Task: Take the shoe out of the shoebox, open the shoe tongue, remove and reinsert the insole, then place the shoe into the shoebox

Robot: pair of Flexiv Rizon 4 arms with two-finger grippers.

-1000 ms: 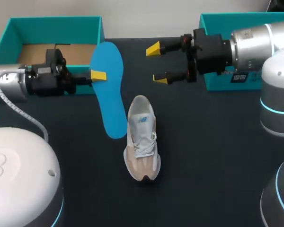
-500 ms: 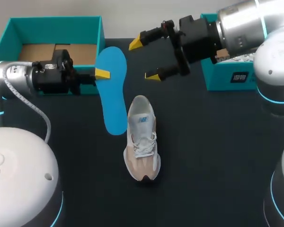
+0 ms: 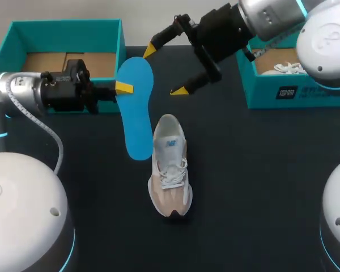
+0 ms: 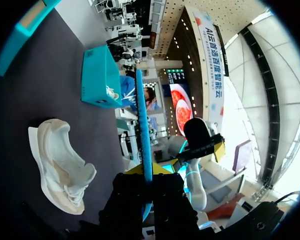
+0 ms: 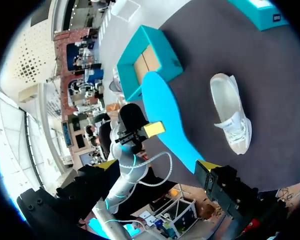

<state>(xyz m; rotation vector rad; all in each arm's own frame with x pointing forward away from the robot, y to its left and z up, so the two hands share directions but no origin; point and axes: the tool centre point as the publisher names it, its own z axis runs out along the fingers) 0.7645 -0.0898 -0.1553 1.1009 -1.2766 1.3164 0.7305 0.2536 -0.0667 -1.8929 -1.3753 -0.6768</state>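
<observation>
The left pincer is clamped on one long edge of the flat blue foam insole, holding it off the dark desk between the open teal cardboard shoebox and the white and beige lace-up sneaker. The sneaker lies unheld near the middle of the desk. The right pincer hangs with its fingers spread wide and nothing in them, just beside the insole's far end. The likeliest trouble is the thin edge grip: the insole looks soft, so it may sag, swing round or slide out if the right pincer nudges it before getting a hold of its own. A hand-over closed off the mark could fold the foam or drop it on the desk. Since nothing pins the sneaker, pushing the insole into its opening may simply shove it along or tip it over. The tongue could also fold under and block the way. As for writing, the sneaker carries a small mark on its tongue. The second teal box, with another white shoe inside, bears a dark label on its wall. Neither is read out here.
</observation>
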